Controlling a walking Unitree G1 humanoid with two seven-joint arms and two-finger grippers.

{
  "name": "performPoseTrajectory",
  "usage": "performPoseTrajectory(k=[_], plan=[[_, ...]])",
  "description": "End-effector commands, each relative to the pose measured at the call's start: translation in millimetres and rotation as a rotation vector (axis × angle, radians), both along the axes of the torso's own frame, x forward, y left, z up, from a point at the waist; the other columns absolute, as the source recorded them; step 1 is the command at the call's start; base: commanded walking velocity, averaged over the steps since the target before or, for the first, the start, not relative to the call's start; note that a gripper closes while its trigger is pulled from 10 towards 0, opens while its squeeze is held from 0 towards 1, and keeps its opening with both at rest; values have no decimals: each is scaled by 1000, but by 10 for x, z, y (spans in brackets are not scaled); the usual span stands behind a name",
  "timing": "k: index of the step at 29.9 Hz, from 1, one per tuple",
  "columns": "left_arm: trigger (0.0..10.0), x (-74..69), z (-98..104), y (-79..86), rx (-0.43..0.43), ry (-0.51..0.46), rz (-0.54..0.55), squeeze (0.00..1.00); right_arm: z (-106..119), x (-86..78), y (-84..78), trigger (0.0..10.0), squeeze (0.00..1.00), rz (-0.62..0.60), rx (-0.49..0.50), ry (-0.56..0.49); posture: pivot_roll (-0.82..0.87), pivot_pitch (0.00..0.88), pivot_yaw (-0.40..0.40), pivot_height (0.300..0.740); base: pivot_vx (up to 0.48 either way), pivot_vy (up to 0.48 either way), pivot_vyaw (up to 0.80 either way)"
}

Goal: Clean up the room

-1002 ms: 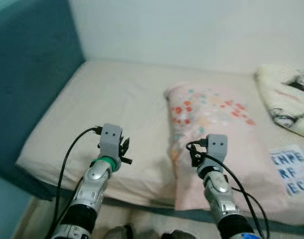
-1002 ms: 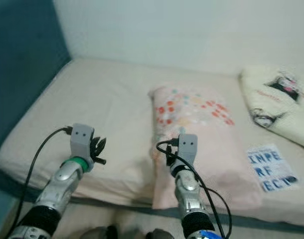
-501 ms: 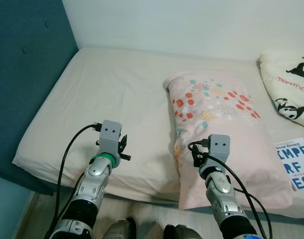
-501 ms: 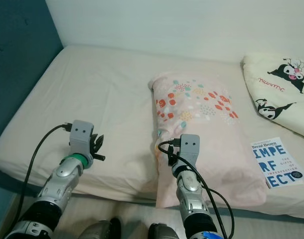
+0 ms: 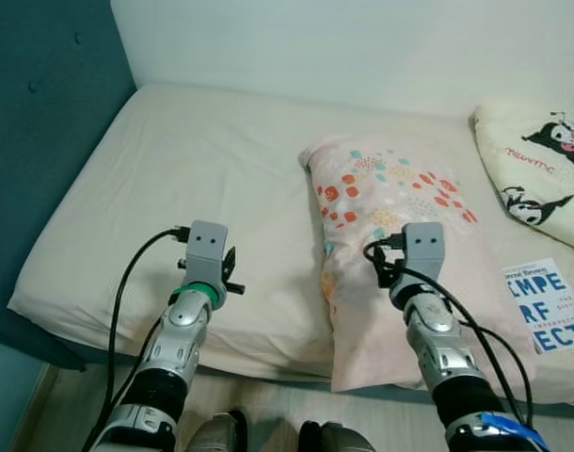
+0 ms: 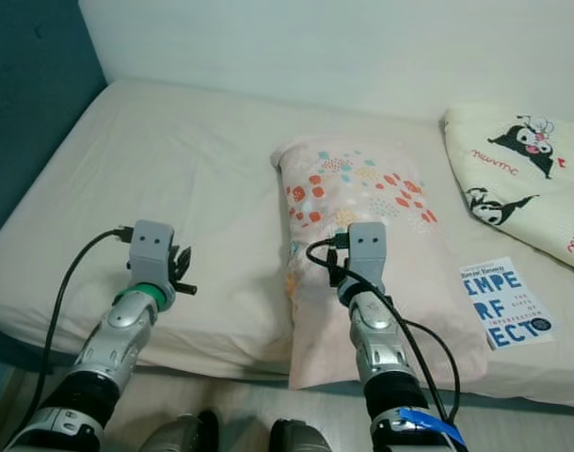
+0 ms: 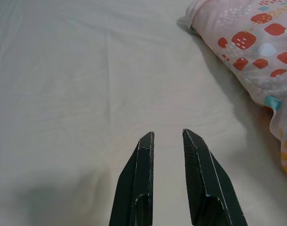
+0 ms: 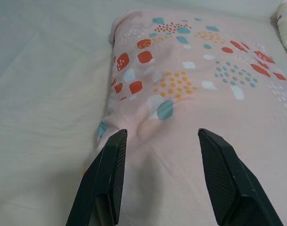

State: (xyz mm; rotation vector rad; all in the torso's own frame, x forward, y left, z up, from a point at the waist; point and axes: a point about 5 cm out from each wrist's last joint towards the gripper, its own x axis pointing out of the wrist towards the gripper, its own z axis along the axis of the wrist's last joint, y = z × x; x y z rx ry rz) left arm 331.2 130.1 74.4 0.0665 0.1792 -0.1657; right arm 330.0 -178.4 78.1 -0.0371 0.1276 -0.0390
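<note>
bed [image 5: 174,179] | pillow [image 5: 400,235] | book [image 5: 549,303] | blanket [image 5: 536,165]

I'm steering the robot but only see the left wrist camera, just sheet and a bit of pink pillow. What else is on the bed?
Observer: A book with big blue letters lies flat right of the pillow.
Operator: Anything else?
Observer: A cream blanket with cartoon characters is at the far right.
Operator: Where's my other end effector?
Observer: The right end effector is open, over the pillow's near end.
</note>
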Motion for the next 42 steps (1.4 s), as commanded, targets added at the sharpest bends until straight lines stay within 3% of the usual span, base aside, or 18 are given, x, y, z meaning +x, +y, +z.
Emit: performPoseTrajectory(k=[1,33,38,42], plan=[[10000,-20,-48,9,11,19,-10,0,-9,-7,-30,10000,0,-11,-5,13,-2,101,4,740,0,0,0],[10000,1,-18,124,66,-10,-36,0,296,252,197,10000,0,96,-58,-19,14,33,9,740,0,0,0],[10000,47,75,186,74,-34,-23,0,308,244,228,10000,0,96,-30,-37,54,34,19,740,0,0,0],[10000,1,59,282,155,-20,-28,0,85,75,263,10000,0,55,27,-14,124,34,42,740,0,0,0]])
